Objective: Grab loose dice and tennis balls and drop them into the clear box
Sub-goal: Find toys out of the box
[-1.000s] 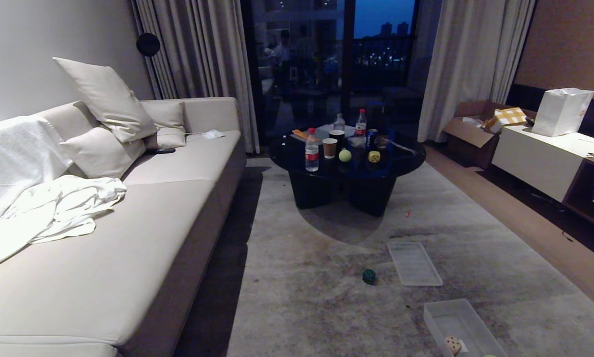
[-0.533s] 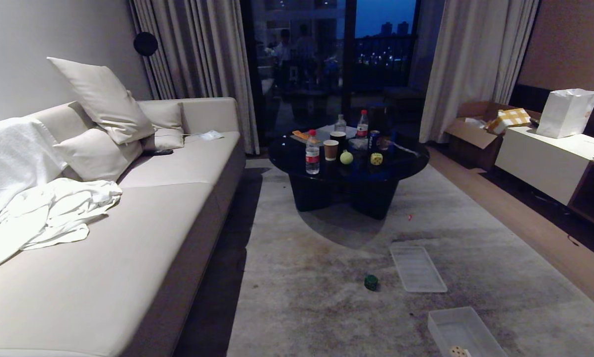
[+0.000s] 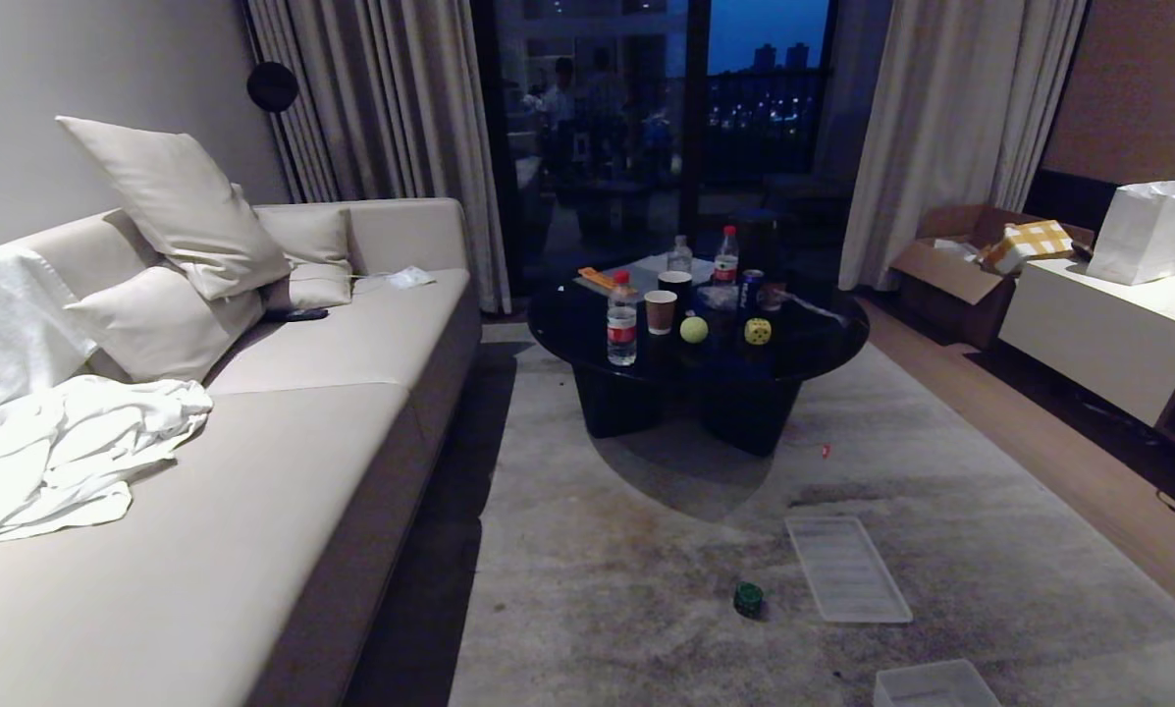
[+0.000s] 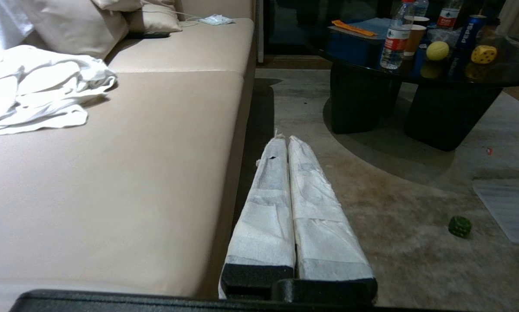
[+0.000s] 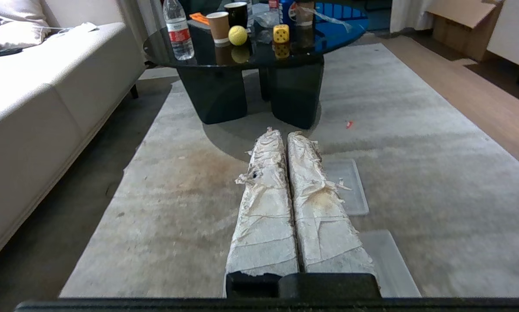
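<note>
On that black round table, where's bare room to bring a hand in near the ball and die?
Bare: the near edge of the round table, in front of the tennis ball and yellow die. Crowded: behind them, paper cup, water bottle and cans stand close together.

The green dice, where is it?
In the head view, the small dark green dice sits on the grey rug, just left of the flat ribbed clear lid, in front of the round black table.
</note>
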Motion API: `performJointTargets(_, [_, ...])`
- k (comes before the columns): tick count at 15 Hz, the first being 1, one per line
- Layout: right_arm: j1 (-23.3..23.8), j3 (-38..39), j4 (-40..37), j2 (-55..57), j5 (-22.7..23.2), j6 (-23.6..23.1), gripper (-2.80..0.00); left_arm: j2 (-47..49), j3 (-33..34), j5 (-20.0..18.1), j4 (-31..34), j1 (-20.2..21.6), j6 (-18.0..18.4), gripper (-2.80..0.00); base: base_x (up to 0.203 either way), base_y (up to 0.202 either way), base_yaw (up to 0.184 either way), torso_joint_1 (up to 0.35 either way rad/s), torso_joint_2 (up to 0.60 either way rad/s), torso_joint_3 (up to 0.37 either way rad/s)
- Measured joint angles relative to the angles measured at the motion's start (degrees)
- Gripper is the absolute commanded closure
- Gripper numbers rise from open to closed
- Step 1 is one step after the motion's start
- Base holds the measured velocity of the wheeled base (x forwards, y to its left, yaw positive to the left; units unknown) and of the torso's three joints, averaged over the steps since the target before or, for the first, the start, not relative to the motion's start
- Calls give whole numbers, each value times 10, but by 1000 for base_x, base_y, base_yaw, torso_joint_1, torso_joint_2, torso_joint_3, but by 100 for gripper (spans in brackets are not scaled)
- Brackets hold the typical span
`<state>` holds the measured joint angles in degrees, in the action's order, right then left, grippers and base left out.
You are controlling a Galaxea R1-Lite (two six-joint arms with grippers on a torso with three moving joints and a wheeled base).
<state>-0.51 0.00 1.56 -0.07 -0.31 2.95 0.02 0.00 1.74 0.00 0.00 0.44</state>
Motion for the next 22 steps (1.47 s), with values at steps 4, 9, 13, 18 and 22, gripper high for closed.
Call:
performJointTargets(4, [0,0,0,0,0,0,0,0,0,0,0,0,0,0,184,0,1,5,3,5])
performJointTargets(9, [0,0,0,0,0,0,0,0,0,0,0,0,0,0,182,0,0,2,4,2])
performJointTargets(13, [0,0,0,0,-1,0,0,0,0,0,0,0,0,0,181,0,-1,3,3,1])
performJointTargets(18, [0,0,-1,0,-1,0,0,0,0,0,0,0,0,0,132,0,1,2,0,2])
performJointTargets(22, [0,0,0,0,-2,1,0,0,0,1,0,0,-16,0,0,0,0,0,0,0])
